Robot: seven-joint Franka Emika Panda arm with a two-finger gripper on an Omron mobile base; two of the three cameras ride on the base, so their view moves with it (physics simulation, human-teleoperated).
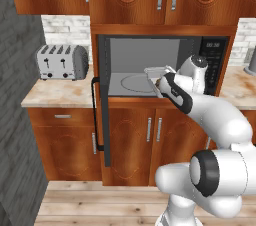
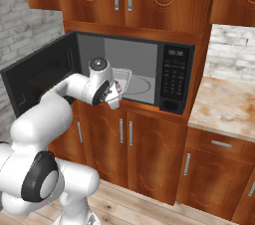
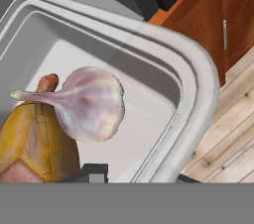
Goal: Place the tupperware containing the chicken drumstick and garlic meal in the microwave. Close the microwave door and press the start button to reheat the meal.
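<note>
The microwave [image 1: 145, 45] [image 2: 134, 50] stands built in under the wall cabinets, its door [image 1: 102, 100] [image 2: 40, 77] swung wide open to the left. My gripper [image 1: 161, 82] [image 2: 115, 88] [image 3: 134, 176] is shut on the rim of the whitish tupperware [image 1: 156, 72] [image 2: 122, 78] [image 3: 198, 79]. It holds the container at the front of the cavity, above the round glass turntable [image 1: 131, 84] [image 2: 141, 85]. Inside the container lie a golden-brown chicken drumstick [image 3: 34, 143] and a pale garlic bulb [image 3: 92, 101].
The dark keypad panel [image 1: 212, 65] [image 2: 175, 77] sits at the microwave's right. A silver toaster [image 1: 62, 62] stands on the counter to the left. Marble counter [image 2: 229, 104] runs to the right, wooden cabinets sit above and below, and the floor is wood.
</note>
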